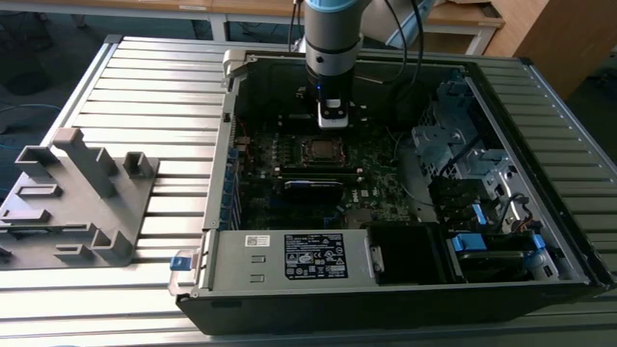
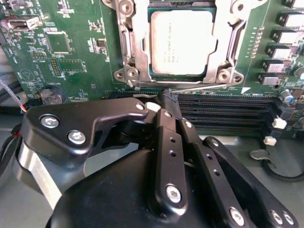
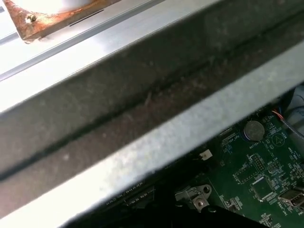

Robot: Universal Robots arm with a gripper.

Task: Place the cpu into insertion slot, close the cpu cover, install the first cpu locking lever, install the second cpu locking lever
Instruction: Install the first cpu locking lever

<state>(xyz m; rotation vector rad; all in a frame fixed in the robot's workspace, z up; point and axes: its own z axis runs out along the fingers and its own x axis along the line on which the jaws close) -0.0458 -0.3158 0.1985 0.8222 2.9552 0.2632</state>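
Observation:
The cpu (image 2: pixel 180 42) lies flat in its socket, dull silver top up, and appears in the exterior view as a small square (image 1: pixel 321 149) on the motherboard. The cpu cover (image 2: pixel 134 47), a silvery frame, lies down around it with the chip showing through its window. A thin metal locking lever (image 2: pixel 204 87) runs along the socket edge nearest the gripper. My gripper (image 2: pixel 169 97) is shut, its black fingertips pressed together right at this lever, with nothing visibly held. In the exterior view the gripper (image 1: pixel 333 121) hangs just behind the socket.
Black memory slots (image 2: pixel 223 111) run beside the socket. A black module (image 1: pixel 311 186) and the power supply (image 1: pixel 289 256) sit nearer the case front. A drive cage (image 1: pixel 453 144) fills the exterior view's right. A grey fixture (image 1: pixel 72 195) stands outside the case. The case wall (image 3: pixel 142 95) is close.

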